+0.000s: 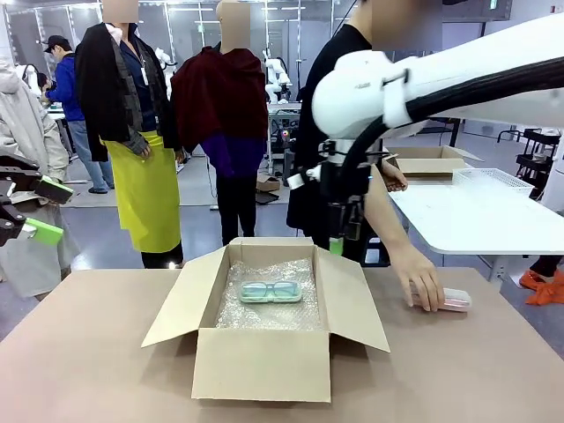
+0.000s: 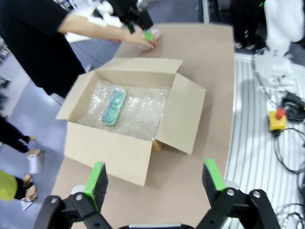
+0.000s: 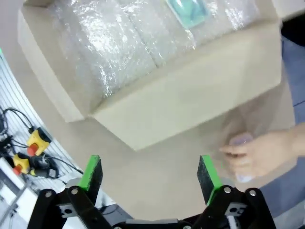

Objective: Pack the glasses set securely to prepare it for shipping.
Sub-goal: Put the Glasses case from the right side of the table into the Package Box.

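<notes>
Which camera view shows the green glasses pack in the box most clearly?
The left wrist view: it looks down on the whole green pack, lying on the bubble wrap in the open box. The front view shows the pack too, but flatter. The right wrist view catches one blurred end at the top edge.

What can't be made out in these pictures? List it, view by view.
1. Salmon-pink flat pack: front view, the person's hand covers most of it; right wrist view, blurred.
2. Mint-green flat pack: right wrist view, cut off by top edge.
3. Brown cardboard box floor: every view, clear bubble wrap sheet covers it.
</notes>
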Controlling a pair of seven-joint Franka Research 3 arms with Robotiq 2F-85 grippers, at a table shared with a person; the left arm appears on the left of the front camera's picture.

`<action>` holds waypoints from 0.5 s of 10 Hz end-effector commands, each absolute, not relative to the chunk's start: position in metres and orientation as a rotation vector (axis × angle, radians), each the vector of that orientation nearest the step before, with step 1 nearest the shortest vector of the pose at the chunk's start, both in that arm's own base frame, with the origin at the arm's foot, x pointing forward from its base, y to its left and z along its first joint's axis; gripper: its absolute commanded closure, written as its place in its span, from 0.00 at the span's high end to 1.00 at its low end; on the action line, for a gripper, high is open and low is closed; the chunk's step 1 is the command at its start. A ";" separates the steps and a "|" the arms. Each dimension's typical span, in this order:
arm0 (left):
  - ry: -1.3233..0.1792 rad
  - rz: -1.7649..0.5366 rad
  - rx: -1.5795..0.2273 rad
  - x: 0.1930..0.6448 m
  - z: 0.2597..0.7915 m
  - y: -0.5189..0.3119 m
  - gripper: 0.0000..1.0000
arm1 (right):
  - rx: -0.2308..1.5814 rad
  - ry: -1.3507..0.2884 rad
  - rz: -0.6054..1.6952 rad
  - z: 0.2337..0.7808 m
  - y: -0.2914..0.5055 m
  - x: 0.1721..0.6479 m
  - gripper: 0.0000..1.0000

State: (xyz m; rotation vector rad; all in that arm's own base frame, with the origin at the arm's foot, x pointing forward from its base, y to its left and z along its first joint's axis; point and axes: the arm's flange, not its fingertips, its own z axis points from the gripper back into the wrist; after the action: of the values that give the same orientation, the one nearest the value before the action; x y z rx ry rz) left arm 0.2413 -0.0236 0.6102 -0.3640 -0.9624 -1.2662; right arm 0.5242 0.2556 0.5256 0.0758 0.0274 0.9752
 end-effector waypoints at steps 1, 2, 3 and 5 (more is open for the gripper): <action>-0.981 -1.281 -0.375 0.242 0.612 -0.024 1.00 | 0.118 -0.053 0.874 0.510 0.207 0.484 1.00; -0.981 -1.281 -0.375 0.242 0.612 -0.024 1.00 | 0.113 -0.090 0.840 0.505 0.181 0.471 1.00; -0.981 -1.281 -0.375 0.242 0.612 -0.024 1.00 | 0.108 -0.127 0.816 0.502 0.154 0.463 1.00; -0.981 -1.281 -0.375 0.242 0.612 -0.024 1.00 | 0.091 -0.178 0.795 0.494 0.106 0.452 1.00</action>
State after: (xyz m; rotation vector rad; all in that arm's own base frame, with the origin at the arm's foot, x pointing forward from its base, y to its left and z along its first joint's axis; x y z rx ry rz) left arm 0.2413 -0.0240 0.6102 -0.3625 -0.9613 -1.2663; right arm 0.4652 0.1163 0.5006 0.0993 -0.1304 0.7717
